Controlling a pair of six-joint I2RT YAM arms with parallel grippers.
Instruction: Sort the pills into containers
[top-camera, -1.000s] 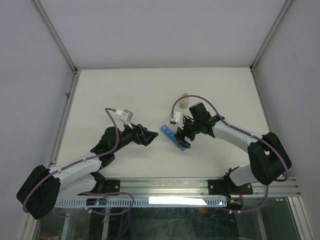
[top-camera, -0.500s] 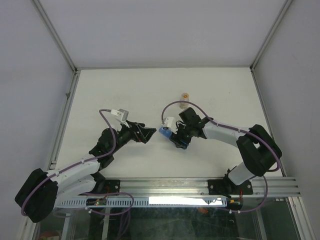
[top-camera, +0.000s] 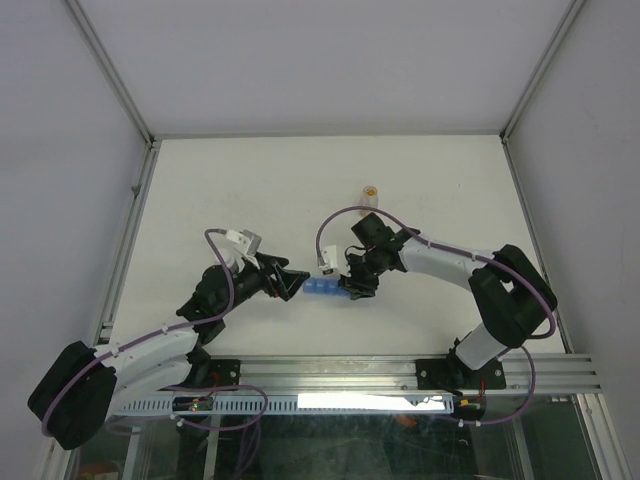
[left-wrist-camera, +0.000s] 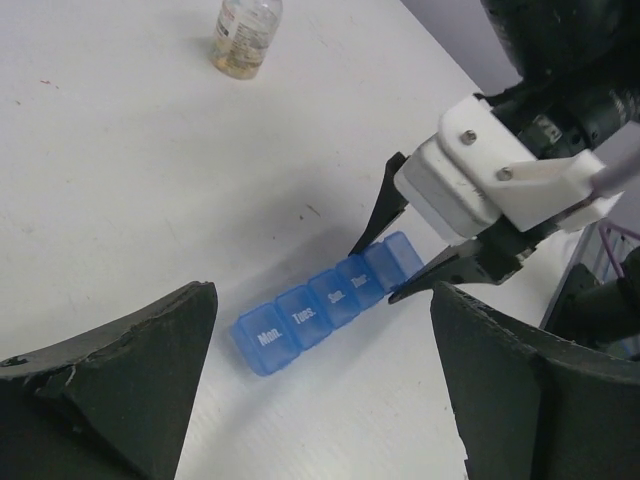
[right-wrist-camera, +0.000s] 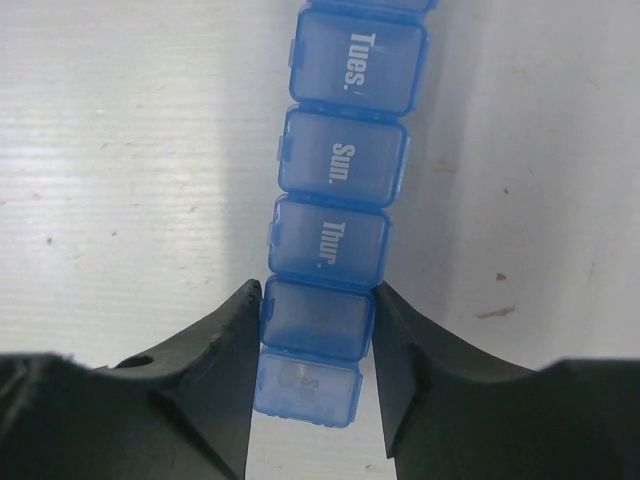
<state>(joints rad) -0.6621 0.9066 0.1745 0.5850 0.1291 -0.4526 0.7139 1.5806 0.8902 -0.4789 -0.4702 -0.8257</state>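
Note:
The containers are a translucent blue strip (top-camera: 322, 289) of lidded compartments lying flat on the table, lids shut, labelled Mon., Tues., Sun., Thur. (left-wrist-camera: 318, 310). My right gripper (top-camera: 352, 287) is shut on the strip (right-wrist-camera: 335, 240), its fingers (right-wrist-camera: 232, 345) pressing both sides of the second compartment from the near end. My left gripper (top-camera: 296, 283) is open and empty, its jaws wide apart just off the strip's Mon. end (left-wrist-camera: 322, 400). Loose pills are not in view; orange-tan bits show only inside the small clear bottle (top-camera: 369, 197).
The clear bottle (left-wrist-camera: 243, 35) stands upright on the white table behind the strip, apart from both grippers. The right wrist's white camera block (left-wrist-camera: 480, 175) hangs over the strip's far end. White walls and metal rails (top-camera: 130, 215) border the table.
My right gripper has moved left and toward the near edge with the strip, turning it from a diagonal to nearly level. My left gripper has shifted slightly toward the strip's end.

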